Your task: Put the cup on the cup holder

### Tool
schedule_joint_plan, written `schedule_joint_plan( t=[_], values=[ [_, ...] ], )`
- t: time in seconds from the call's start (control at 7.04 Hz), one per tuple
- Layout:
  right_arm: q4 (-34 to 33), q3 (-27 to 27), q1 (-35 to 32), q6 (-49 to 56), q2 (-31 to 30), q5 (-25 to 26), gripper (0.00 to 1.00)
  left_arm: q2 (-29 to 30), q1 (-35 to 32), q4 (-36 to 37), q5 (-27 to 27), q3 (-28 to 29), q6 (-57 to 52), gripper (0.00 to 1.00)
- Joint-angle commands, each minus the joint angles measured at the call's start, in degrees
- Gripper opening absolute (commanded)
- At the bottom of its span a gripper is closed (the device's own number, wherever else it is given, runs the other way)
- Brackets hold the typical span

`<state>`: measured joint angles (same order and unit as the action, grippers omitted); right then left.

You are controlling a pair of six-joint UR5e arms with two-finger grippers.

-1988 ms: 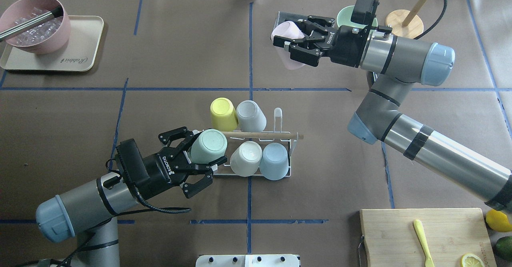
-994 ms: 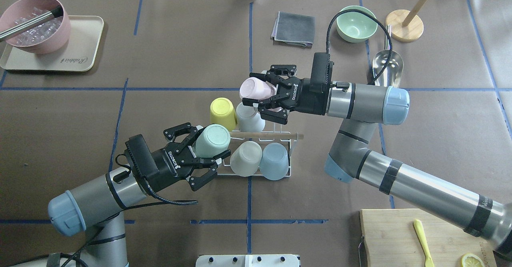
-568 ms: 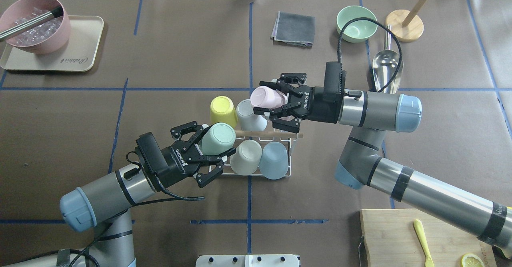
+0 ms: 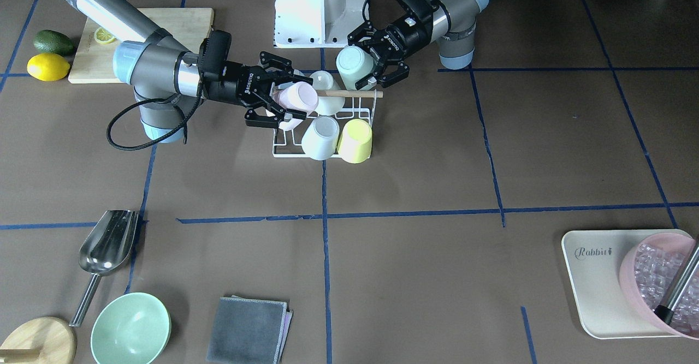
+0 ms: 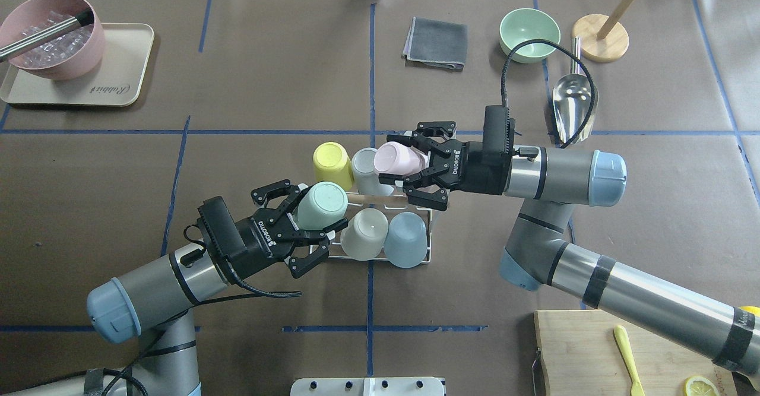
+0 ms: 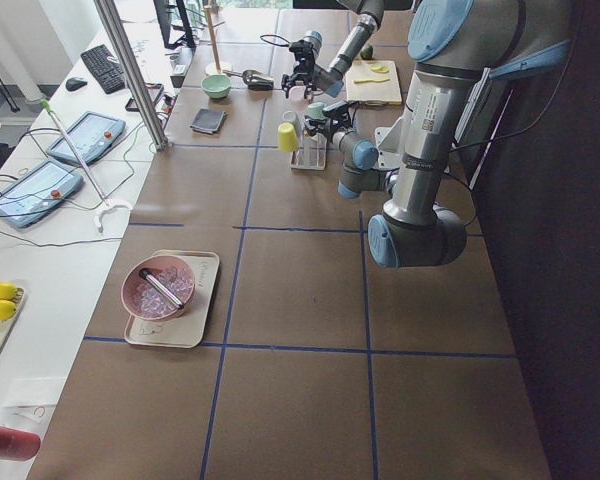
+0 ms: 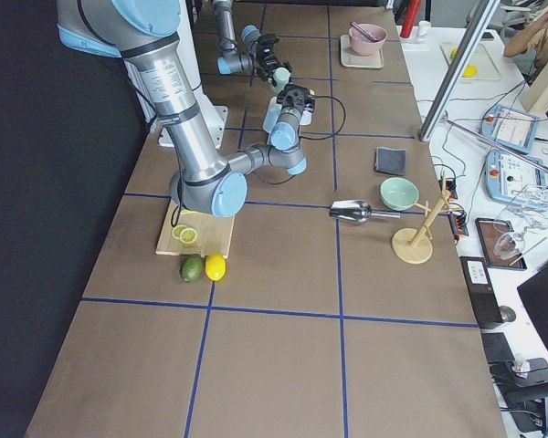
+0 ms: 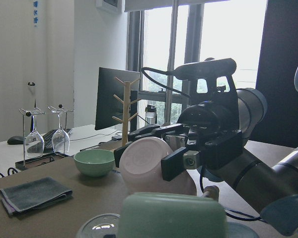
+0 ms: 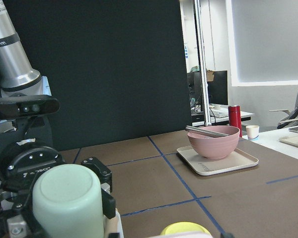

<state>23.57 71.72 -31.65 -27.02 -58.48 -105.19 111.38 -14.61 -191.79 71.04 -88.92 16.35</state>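
The cup holder (image 5: 415, 211) is a white wire rack with a wooden rod (image 5: 371, 198) across its top, at the table's middle. It carries a yellow cup (image 5: 331, 164), a white cup (image 5: 361, 167), a beige cup (image 5: 364, 234) and a blue cup (image 5: 406, 239), all upside down. My right gripper (image 5: 395, 158) is shut on a pink cup (image 5: 399, 157), held on its side over the rack's far right part. My left gripper (image 5: 323, 207) is shut on a mint cup (image 5: 320, 205) at the rack's near left end. Both also show in the front view: pink cup (image 4: 297, 97), mint cup (image 4: 355, 65).
A pink bowl (image 5: 53, 34) stands on a tray (image 5: 119, 81) at far left. A grey cloth (image 5: 436, 43), green bowl (image 5: 528, 34), metal scoop (image 5: 573, 99) and wooden mug tree (image 5: 599, 37) are at far right. A cutting board (image 5: 582, 348) is near right.
My right arm carried the pink cup from the cloth at far right to over the rack and lowered it. My left gripper shifted slightly right with the mint cup.
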Motion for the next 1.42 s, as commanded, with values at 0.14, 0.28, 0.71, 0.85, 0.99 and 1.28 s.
schedule_joint_plan(
  t=[0.14, 0.28, 0.71, 0.85, 0.99, 1.28],
  values=[
    [0.9, -0.2, 0.6, 0.0, -0.6, 0.0, 0.01, -0.3, 0.4, -0.2, 0.0, 0.8, 0.0, 0.17],
    [0.9, -0.1, 0.0, -0.2, -0.6, 0.0, 0.24, -0.3, 0.4, -0.2, 0.0, 0.8, 0.0, 0.18],
    [0.9, 0.1, -0.7, -0.7, -0.9, 0.2, 1.00, -0.3, 0.4, -0.3, 0.0, 0.9, 0.0, 1.00],
    [0.9, 0.1, -1.1, -0.8, -0.9, 0.1, 1.00, -0.4, 0.4, -1.2, 0.0, 0.9, 0.0, 1.00],
    [0.8, 0.3, -1.9, -1.0, -0.7, 0.1, 1.00, -0.4, 0.5, -1.5, 0.0, 0.9, 0.0, 1.00],
    [0.1, 0.5, -5.1, -7.0, 0.0, -1.1, 1.00, -0.4, -0.1, -1.5, 0.0, -1.3, 0.0, 1.00]
  ],
)
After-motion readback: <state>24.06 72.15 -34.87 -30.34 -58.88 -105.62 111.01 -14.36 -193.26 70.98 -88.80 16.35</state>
